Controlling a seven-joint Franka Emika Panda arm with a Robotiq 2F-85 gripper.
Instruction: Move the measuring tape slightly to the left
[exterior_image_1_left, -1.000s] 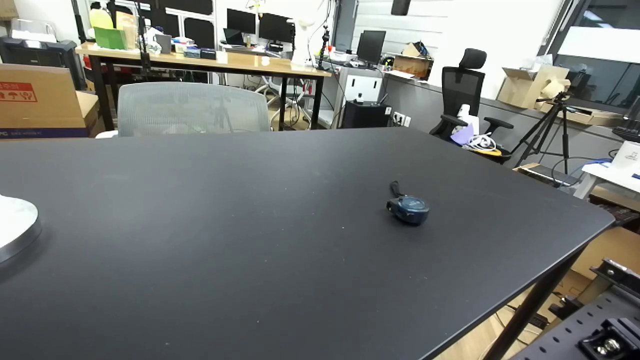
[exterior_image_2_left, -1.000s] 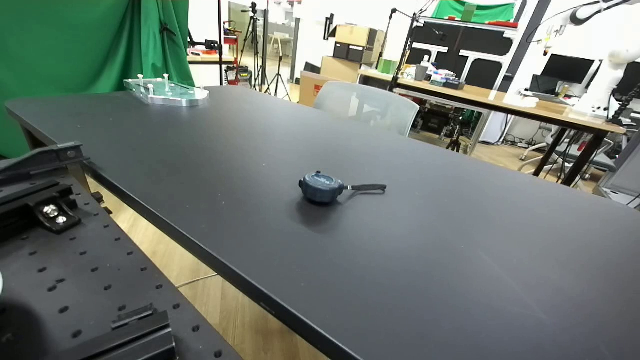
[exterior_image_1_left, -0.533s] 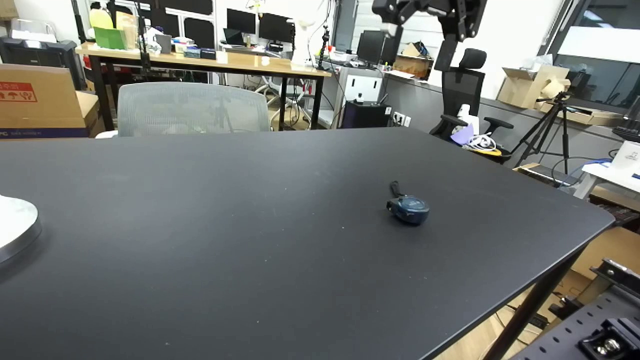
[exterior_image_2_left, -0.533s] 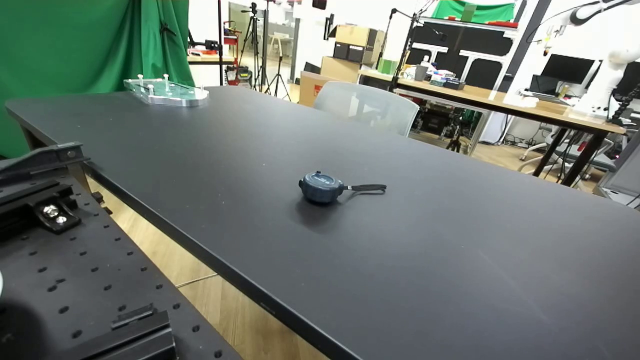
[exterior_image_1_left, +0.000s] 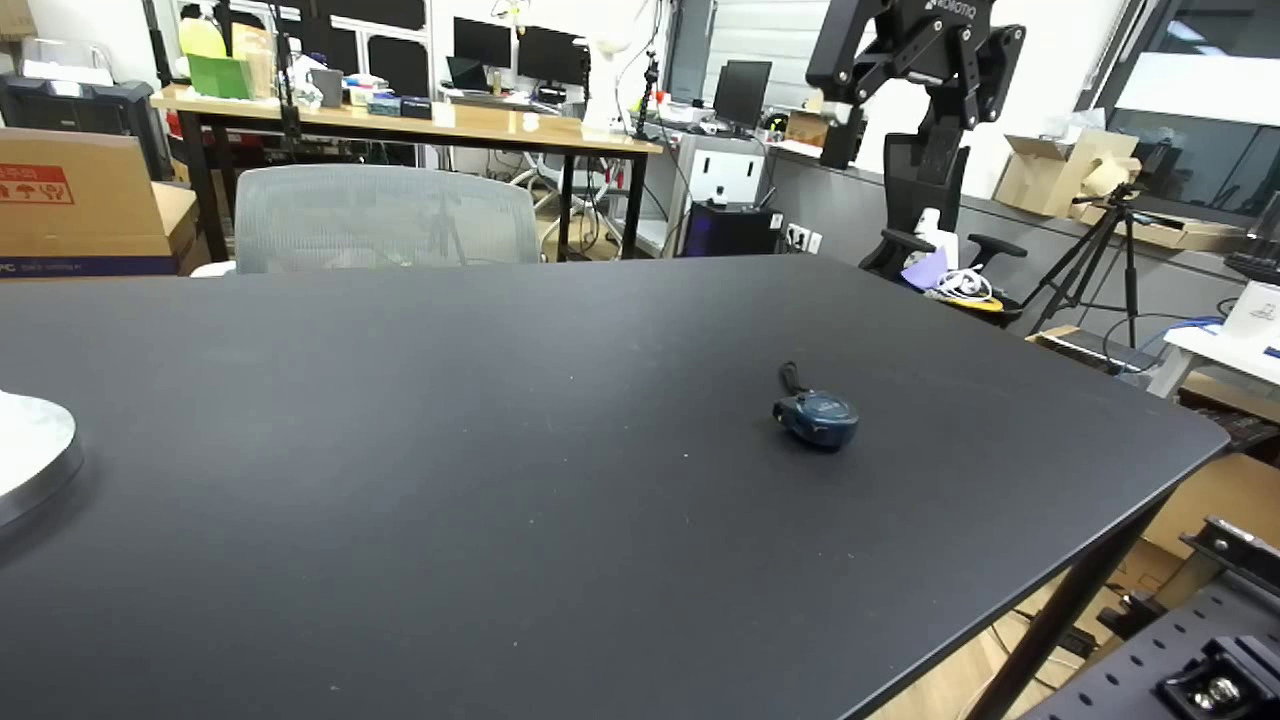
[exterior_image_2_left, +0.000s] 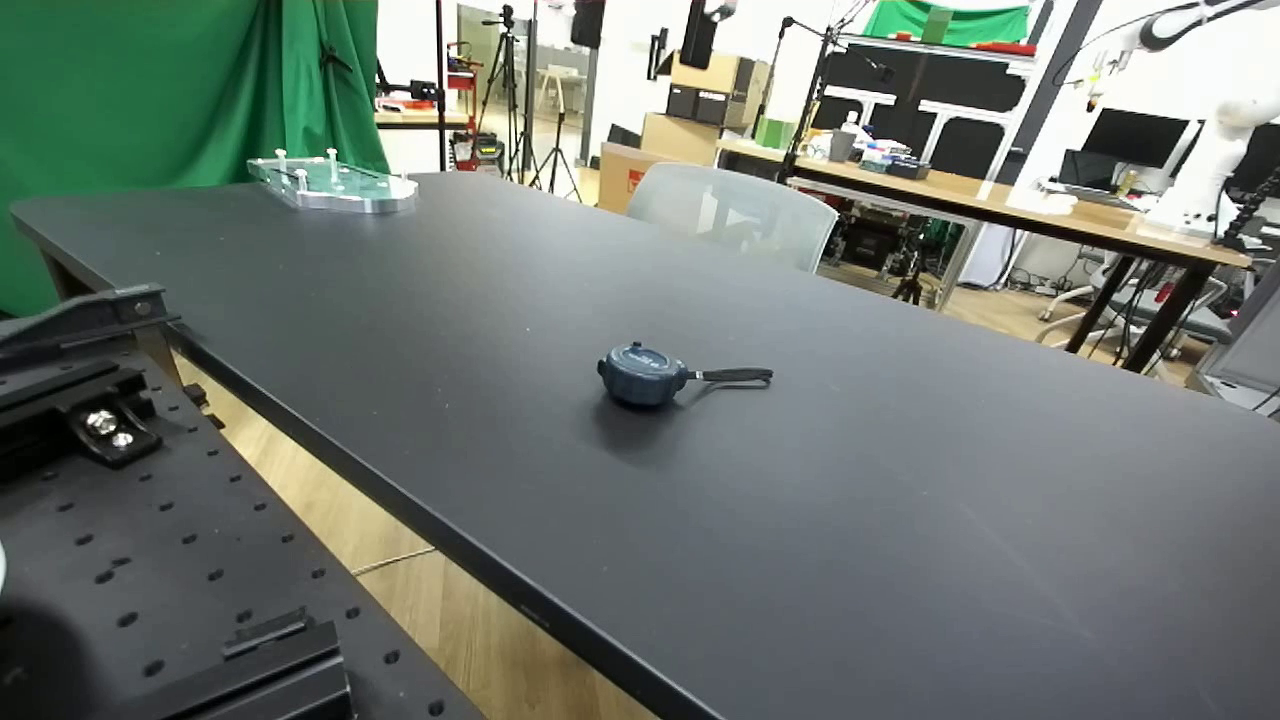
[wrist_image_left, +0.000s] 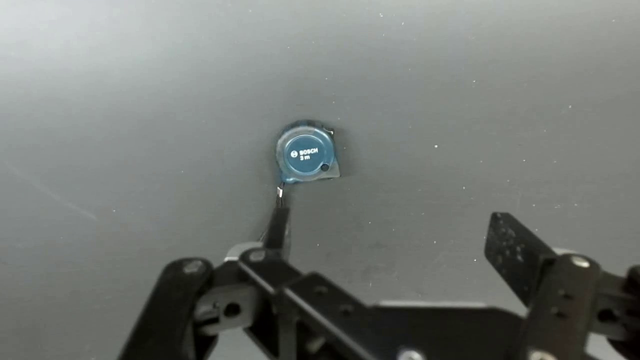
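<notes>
The measuring tape (exterior_image_1_left: 820, 418) is a squat dark blue case with a black wrist strap. It lies flat on the dark tabletop (exterior_image_1_left: 450, 480) and also shows in an exterior view (exterior_image_2_left: 642, 376). In the wrist view the tape (wrist_image_left: 306, 152) lies ahead of the fingers, left of the middle of their gap, its face marked "BOSCH 3 m". My gripper (wrist_image_left: 391, 217) is open and empty, and its left finger covers part of the strap. In an exterior view the gripper (exterior_image_1_left: 890, 150) hangs high above the table. Only its fingertips (exterior_image_2_left: 643, 30) show at the top of an exterior view.
A clear plate with pegs (exterior_image_2_left: 340, 190) stands at the table's far end. A white rounded object (exterior_image_1_left: 35, 450) shows at the left edge. A mesh chair (exterior_image_1_left: 390, 215) stands behind the table. A perforated black board (exterior_image_2_left: 220, 540) lies beside the table's edge.
My gripper has come into view from above and moved down, lately also a little to the right in an exterior view. The measuring tape has not moved.
</notes>
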